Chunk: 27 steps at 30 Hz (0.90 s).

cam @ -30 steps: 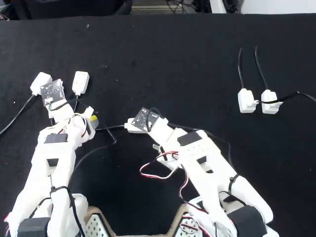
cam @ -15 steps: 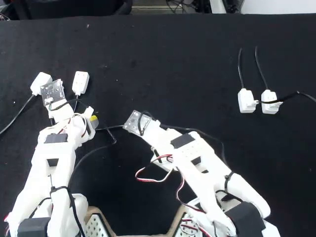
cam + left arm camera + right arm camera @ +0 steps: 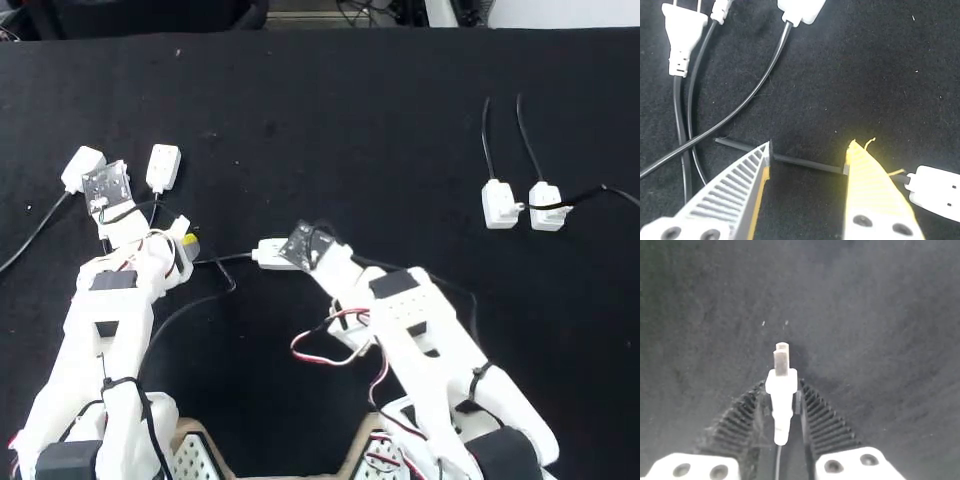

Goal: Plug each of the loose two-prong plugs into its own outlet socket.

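Right gripper (image 3: 783,390): clenched on a white two-prong plug (image 3: 782,380), prongs pointing away from the wrist.
Plug's place: between the two arms, toward the front middle of the black table (image 3: 330,110).
Left gripper (image 3: 809,147): jaws spread, holding nothing, above a black cable (image 3: 805,164).
Second plug (image 3: 682,22): lies loose on the table beyond the left fingertips.
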Motion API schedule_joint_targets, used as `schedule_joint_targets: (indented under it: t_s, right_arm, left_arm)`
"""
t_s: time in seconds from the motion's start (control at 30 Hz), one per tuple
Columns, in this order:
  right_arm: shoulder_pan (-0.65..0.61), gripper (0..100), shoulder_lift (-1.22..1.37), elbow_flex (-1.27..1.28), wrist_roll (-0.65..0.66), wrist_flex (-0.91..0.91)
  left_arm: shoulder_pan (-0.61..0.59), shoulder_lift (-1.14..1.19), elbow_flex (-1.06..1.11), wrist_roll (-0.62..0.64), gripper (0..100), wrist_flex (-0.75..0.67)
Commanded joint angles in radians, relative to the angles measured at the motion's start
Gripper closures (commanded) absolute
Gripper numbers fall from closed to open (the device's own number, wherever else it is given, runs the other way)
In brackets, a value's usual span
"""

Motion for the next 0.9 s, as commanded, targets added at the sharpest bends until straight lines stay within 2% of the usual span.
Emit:
schedule_joint_targets:
  t_s: [0.0, 0.13, 0.33, 0.53, 0.73, 0.8, 0.87]
  right_arm:
    - [0.012, 95.6, -0.035, 0.002, -0.002, 0.011]
    - [0.014, 90.7, -0.035, 0.002, -0.002, 0.015]
    - [0.015, 98.9, -0.039, 0.004, -0.002, 0.017]
    - [0.015, 93.6, -0.041, -0.001, 0.061, 0.109]
    - [0.015, 90.7, -0.039, 0.004, 0.074, 0.107]
    - [0.015, 91.7, -0.039, 0.004, 0.074, 0.107]
    - [0.015, 96.7, -0.041, 0.004, 0.074, 0.107]
  left_arm:
    - [-0.002, -0.031, -0.021, 0.009, 75, -0.006]
    - [-0.002, -0.031, -0.021, 0.009, 75, -0.006]
    - [-0.002, -0.031, -0.021, 0.009, 75, -0.006]
    - [-0.002, -0.031, -0.021, 0.009, 75, -0.006]
    - [-0.001, -0.031, -0.021, 0.009, 75, -0.006]
    - [-0.001, -0.031, -0.021, 0.009, 75, -0.006]
    - [-0.001, -0.031, -0.021, 0.009, 75, -0.006]
